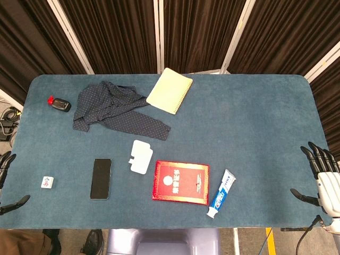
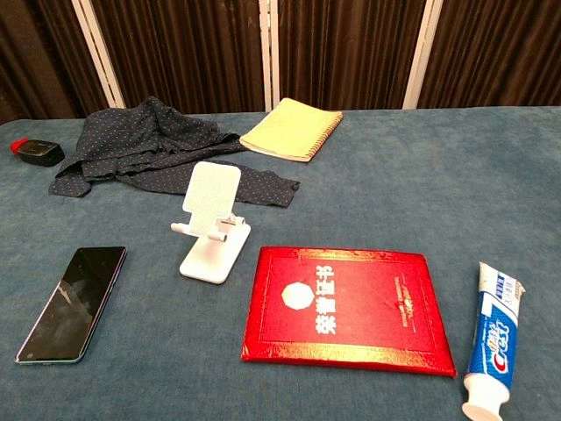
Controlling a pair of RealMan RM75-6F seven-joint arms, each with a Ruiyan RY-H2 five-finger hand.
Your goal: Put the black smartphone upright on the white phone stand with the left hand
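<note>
Phone (image 1: 101, 178) lies flat, screen up, on the desk (image 1: 255, 127), just left of the white stand (image 1: 141, 156) and apart from it; stand upright, cradle facing the robot

Relative to the phone: red booklet (image 1: 180, 182) right, beyond the stand; small white tile (image 1: 47, 182) left; dark shirt (image 1: 114, 109) behind

Handling, judged: phone looks thin, rigid, glossy, so probably slippery, glass breakable. Lying flush leaves little to get under; best hold is likely across the two long edges near mid-length, then tip upright

Left hand (image 1: 6, 183) at the desk's left edge, well left of the phone, past the tile, touching nothing; fingers apart, empty. Right hand (image 1: 321, 178) far right of the phone, fingers spread, empty

Task not yet begun
</note>
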